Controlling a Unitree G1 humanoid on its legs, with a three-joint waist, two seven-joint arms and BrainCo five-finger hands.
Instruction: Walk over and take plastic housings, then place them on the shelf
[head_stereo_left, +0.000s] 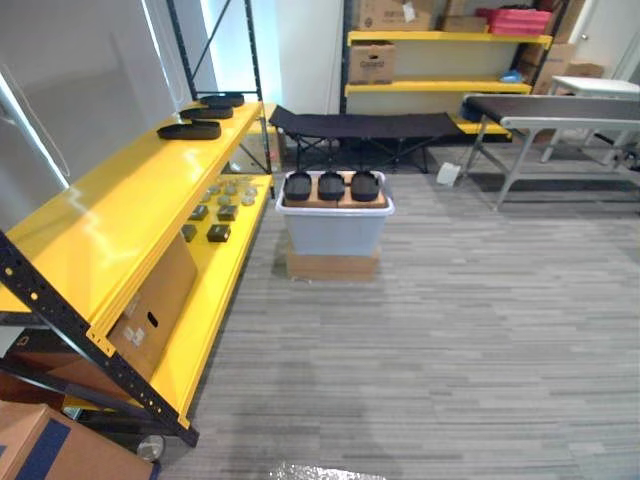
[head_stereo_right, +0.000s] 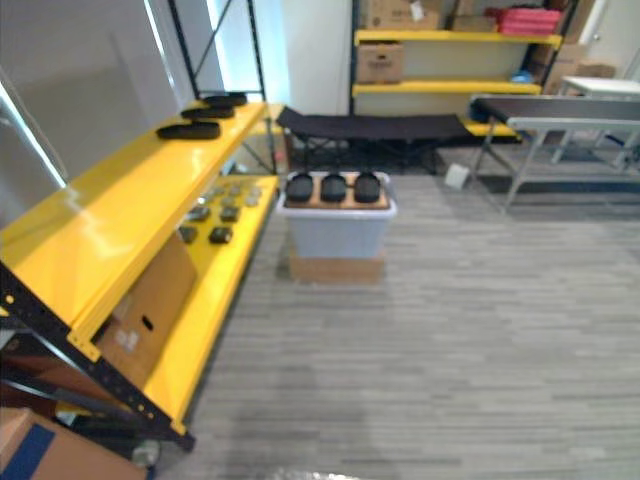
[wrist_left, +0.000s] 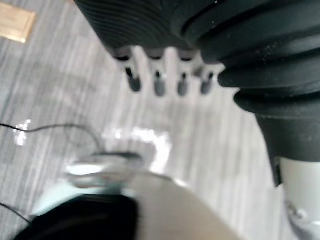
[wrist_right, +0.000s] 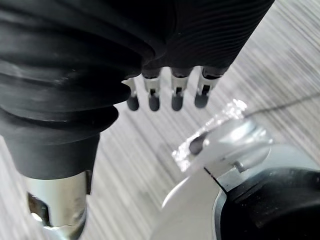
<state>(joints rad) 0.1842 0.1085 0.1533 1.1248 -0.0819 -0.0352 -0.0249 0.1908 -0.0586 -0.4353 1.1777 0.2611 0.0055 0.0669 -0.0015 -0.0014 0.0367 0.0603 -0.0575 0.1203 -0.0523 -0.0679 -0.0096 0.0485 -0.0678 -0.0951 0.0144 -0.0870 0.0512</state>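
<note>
Three black plastic housings (head_stereo_left: 331, 186) sit side by side atop a grey bin (head_stereo_left: 333, 232), long axes pointing away from the robot, beside the yellow shelf (head_stereo_left: 110, 215). Left hand (wrist_left: 159, 85) and right hand (wrist_right: 176, 98) hang straight-fingered, empty.

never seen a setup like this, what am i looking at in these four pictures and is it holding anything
It is a two-legged humanoid robot. The two wide pictures come from a stereo camera on its head. The two close ones come from wrist cameras: the left hand and right hand hang over grey floor, fingers straight, holding nothing. Ahead, three black plastic housings sit on cardboard atop a translucent bin. On its left, the yellow shelf carries three more housings on top.
</note>
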